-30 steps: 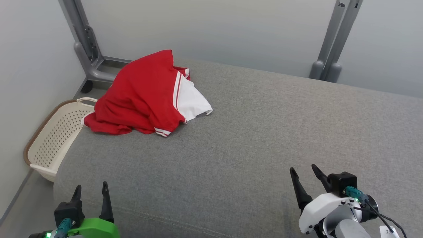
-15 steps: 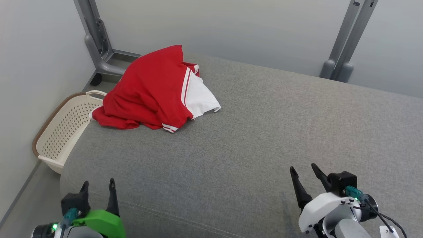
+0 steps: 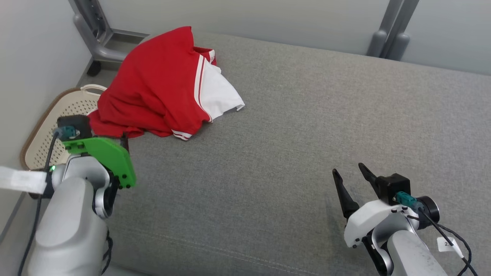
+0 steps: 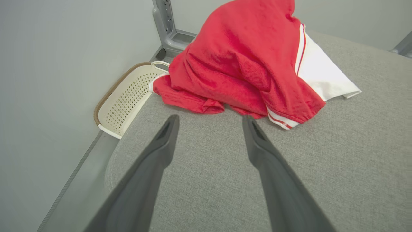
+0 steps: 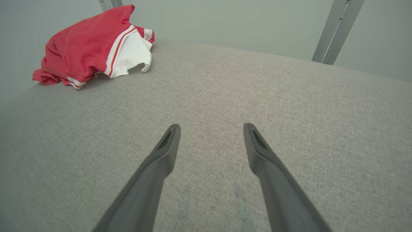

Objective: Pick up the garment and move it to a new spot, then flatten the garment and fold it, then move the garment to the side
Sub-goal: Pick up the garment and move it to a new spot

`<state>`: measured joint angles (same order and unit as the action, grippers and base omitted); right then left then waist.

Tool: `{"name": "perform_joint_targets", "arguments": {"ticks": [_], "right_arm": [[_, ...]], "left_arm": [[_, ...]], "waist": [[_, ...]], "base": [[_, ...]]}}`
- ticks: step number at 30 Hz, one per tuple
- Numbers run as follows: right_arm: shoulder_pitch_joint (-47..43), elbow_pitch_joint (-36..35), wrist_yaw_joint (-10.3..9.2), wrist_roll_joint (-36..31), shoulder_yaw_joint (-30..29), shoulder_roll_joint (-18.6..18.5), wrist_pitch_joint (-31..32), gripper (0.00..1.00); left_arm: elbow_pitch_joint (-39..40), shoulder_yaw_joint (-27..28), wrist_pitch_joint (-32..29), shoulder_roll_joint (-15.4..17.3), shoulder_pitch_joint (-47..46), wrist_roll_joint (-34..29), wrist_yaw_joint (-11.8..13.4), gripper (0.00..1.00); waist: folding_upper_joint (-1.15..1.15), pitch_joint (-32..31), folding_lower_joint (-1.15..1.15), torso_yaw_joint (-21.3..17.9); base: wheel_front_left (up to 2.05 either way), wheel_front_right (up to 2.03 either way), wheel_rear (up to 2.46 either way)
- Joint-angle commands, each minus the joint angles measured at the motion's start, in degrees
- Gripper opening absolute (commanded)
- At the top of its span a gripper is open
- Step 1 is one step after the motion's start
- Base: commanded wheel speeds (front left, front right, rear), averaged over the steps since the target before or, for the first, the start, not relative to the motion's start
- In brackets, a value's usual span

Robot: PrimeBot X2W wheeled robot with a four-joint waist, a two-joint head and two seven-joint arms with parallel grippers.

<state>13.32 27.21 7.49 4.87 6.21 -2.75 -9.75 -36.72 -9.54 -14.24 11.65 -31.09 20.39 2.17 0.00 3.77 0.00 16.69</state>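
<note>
While a cream perforated basket (image 3: 38, 142) sits just off the left edge of the grey upholstered surface (image 3: 307, 115) and metal posts (image 3: 387, 34) stand behind, the garment (image 3: 153, 84) lies crumpled at the far left corner. It is red with a white panel and striped trim, its long axis running from far edge to left edge. Left gripper (image 4: 209, 119) and right gripper (image 5: 210, 127) fingers stand apart, empty.

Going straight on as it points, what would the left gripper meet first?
Most likely the red garment, its near edge bunched just ahead of the open left gripper on the grey cushion; depth is hard to judge.
</note>
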Motion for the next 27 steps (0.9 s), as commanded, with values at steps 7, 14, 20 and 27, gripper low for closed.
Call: {"name": "perform_joint_targets", "arguments": {"ticks": [7,14,20,27], "right_arm": [[1.37,-5.98,-0.01,-4.62,0.88,-0.25,3.79,1.00],[0.49,-11.26,0.00,-5.35,2.74,-0.22,7.10,1.00],[-0.44,-14.81,0.00,-5.93,4.22,-0.21,7.80,1.00],[-1.35,-16.84,0.00,-7.10,3.15,-0.20,8.48,1.00]], "left_arm": [[-6.79,1.16,-7.63,-0.14,-11.10,3.47,-1.54,1.00],[-11.59,1.96,-10.75,2.06,-17.77,4.41,-1.64,1.00],[-13.88,2.74,-10.59,4.68,-20.61,4.47,-1.18,1.00],[-16.77,3.30,-11.05,6.26,-21.67,4.67,0.61,1.00]], "waist": [[0.00,8.28,0.00,-6.23],[0.00,13.20,0.00,-9.96],[0.00,16.22,0.00,-12.48],[0.00,17.88,0.00,-13.07]], "base": [[0.00,0.00,0.00],[0.00,0.00,0.00],[0.00,0.00,0.00],[0.00,0.00,0.00]]}}
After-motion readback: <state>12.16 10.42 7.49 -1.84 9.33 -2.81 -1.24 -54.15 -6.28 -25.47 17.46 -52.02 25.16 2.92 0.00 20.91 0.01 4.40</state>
